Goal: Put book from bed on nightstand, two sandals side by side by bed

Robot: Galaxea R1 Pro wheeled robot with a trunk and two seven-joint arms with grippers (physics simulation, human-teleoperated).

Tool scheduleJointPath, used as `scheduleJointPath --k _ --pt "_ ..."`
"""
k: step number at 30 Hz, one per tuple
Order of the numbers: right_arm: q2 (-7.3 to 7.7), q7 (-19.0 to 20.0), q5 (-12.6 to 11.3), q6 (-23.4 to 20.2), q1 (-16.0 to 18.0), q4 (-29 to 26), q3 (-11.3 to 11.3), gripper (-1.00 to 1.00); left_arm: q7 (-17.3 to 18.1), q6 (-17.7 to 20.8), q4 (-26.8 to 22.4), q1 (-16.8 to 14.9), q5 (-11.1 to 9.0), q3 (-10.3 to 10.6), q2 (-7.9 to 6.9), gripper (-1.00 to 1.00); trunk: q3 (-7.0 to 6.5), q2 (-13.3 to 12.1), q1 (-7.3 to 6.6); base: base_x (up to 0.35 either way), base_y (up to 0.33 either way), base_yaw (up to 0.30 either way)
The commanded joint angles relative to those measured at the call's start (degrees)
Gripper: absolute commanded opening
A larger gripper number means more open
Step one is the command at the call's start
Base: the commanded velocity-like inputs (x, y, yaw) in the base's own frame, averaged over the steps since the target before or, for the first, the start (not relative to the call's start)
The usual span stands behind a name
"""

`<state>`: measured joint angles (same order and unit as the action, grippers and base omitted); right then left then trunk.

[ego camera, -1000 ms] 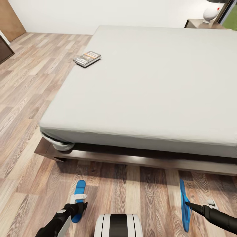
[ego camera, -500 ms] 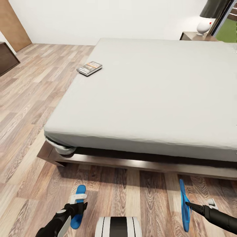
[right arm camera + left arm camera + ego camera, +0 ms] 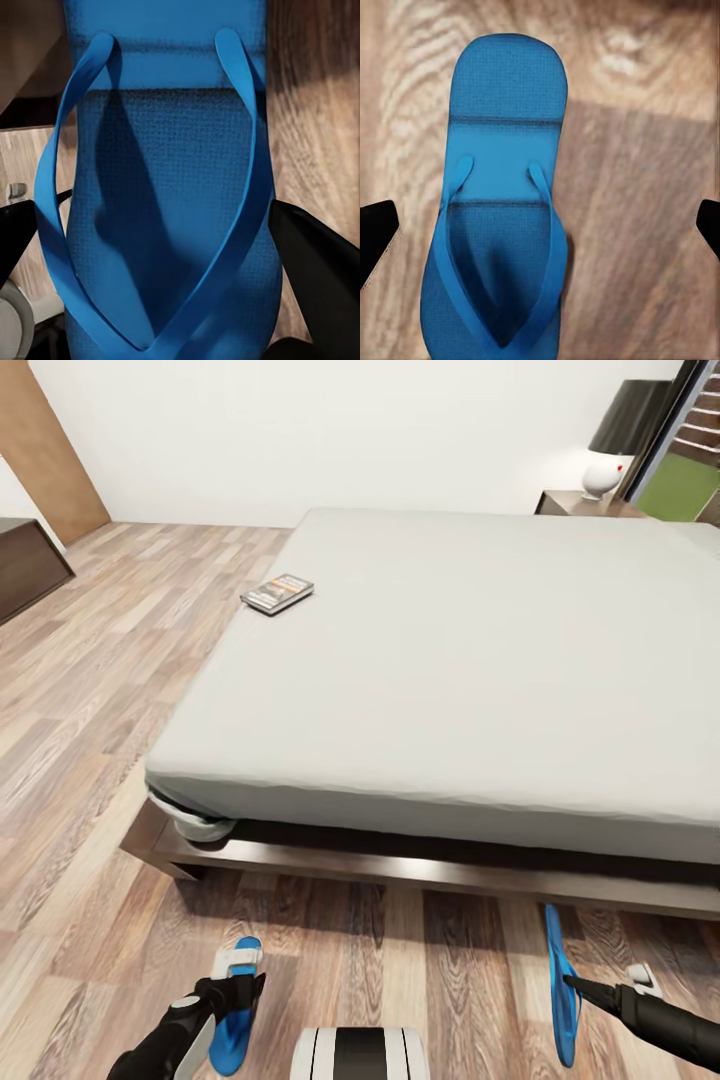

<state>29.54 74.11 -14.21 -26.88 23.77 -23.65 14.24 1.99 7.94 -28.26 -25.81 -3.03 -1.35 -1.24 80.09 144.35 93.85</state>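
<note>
The book (image 3: 277,593) lies flat on the bed (image 3: 450,660), near its left edge. Beyond the bed's foot, the left claw (image 3: 240,992) hangs wide open over 1 blue sandal (image 3: 499,217) flat on the floor. The right claw (image 3: 575,982) grips the other sandal (image 3: 560,985), held on edge above the planks.

Bright, even, shadowless on top; soft dark shadow under bed (image 3: 420,660) frame; wrist close-ups slightly blurred.

Bright blue sandals (image 3: 562,985), pale grey bed (image 3: 470,660)
</note>
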Motion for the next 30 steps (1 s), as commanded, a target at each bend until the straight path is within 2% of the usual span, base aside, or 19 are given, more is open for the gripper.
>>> scheduleJointPath --k 1,3,6,7,8,9,10,11,13,14,15,16,18,20,22,28,30 --pt "0.0 0.16 -0.38 -0.63 0.05 -0.04 0.26 -1.0 0.21 0.35 -0.11 -0.01 -0.31 -0.14 -0.01 1.0 -0.2 0.0 -0.03 0.0 0.0 0.0" --pt "0.0 0.16 -0.37 -0.63 0.05 -0.07 0.26 -1.0 0.47 0.37 -0.21 0.0 -0.36 -0.19 -0.4 1.0 -0.64 -0.03 -0.09 0.0 0.0 0.0" --pt "0.0 0.16 -0.34 -0.63 0.05 -0.04 0.26 -1.0 2.91 0.43 -0.4 -0.01 -0.59 -0.28 -2.52 1.0 -0.64 -0.03 -0.09 0.0 0.0 0.0" --pt "0.0 0.16 -0.36 -0.63 0.05 -0.05 0.26 -1.0 4.96 0.47 -0.8 -0.02 -0.68 -0.29 -3.47 1.0 -0.64 -0.03 -0.09 0.0 0.0 0.0" --pt "0.0 0.16 -0.34 -0.63 0.05 -0.03 0.26 -1.0 9.56 0.62 -1.9 -0.02 -0.93 -0.38 -5.5 1.0 -0.64 -0.03 -0.09 0.0 0.0 0.0" --pt "0.0 0.16 -0.34 -0.63 0.05 -0.03 0.26 -1.0 12.75 0.7 -2.51 -0.01 -1.19 -0.47 -6.84 1.0 -0.64 -0.03 -0.09 0.0 0.0 0.0" --pt "0.0 0.16 -0.33 -0.63 0.05 -0.04 0.26 -1.0 14.46 0.73 -2.74 -0.01 -1.42 -0.54 -7.54 1.0 -0.64 -0.03 -0.09 0.0 0.0 0.0" --pt "0.0 0.16 -0.34 -0.63 0.05 -0.05 0.26 -1.0 18.03 0.77 -3.06 0.0 -2.22 -0.93 -8.95 1.0 -0.64 -0.03 -0.09 0.0 0.0 0.0" --pt "0.0 0.16 -0.36 -0.63 0.05 -0.07 0.26 -1.0 25.37 0.82 -3.4 0.01 -5.51 -2.99 -11.44 1.0 -0.64 -0.03 -0.09 0.0 0.0 0.0" --pt "0.0 0.16 -0.35 -0.63 0.05 -0.07 0.26 -1.0 27.17 0.82 -3.45 0.02 -6.56 -3.69 -11.98 1.0 -0.64 -0.03 -0.09 0.0 0.0 0.0" --pt "0.0 0.16 -0.32 -0.63 0.05 -0.04 0.26 -1.0 32.33 0.83 -3.51 0.0 -9.67 -5.68 -13.49 1.0 -0.64 -0.03 -0.09 0.0 0.0 0.0" --pt "0.0 0.16 -0.31 -0.63 0.05 -0.05 0.26 -1.0 35.53 0.86 -3.53 -0.01 -11.37 -6.68 -14.48 1.0 -0.64 -0.03 -0.09 0.0 0.0 0.0" --pt "0.0 0.12 -0.3 -0.63 0.05 -0.07 0.26 -1.0 41.02 0.9 -3.46 -0.02 -13.48 -7.75 -16.07 1.0 -0.64 -0.03 -0.09 0.0 0.0 0.0" --pt "-0.05 0.08 -0.23 -0.59 0.05 -0.03 0.23 -1.0 45.25 0.92 -3.4 -0.02 -14.51 -8.25 -16.96 1.0 -0.64 -0.03 -0.09 0.0 0.0 0.0" --pt "-0.08 -0.18 -0.01 -0.42 0.05 0.0 0.21 -1.0 47.21 0.93 -3.38 0.02 -14.94 -8.35 -17.22 1.0 -0.64 -0.03 -0.09 0.0 0.0 0.0" --pt "-0.15 -0.87 0.22 0.05 0.05 0.26 0.26 -1.0 49.4 0.93 -3.38 0.02 -15.07 -8.32 -17.3 1.0 -0.64 -0.03 -0.09 0.0 0.0 0.0" --pt "-0.32 -3.57 0.23 0.37 0.05 0.65 0.07 -1.0 49.54 0.93 -3.38 0.0 -15.08 -8.27 -17.26 1.0 -0.64 -0.03 -0.09 0.0 0.0 0.0"
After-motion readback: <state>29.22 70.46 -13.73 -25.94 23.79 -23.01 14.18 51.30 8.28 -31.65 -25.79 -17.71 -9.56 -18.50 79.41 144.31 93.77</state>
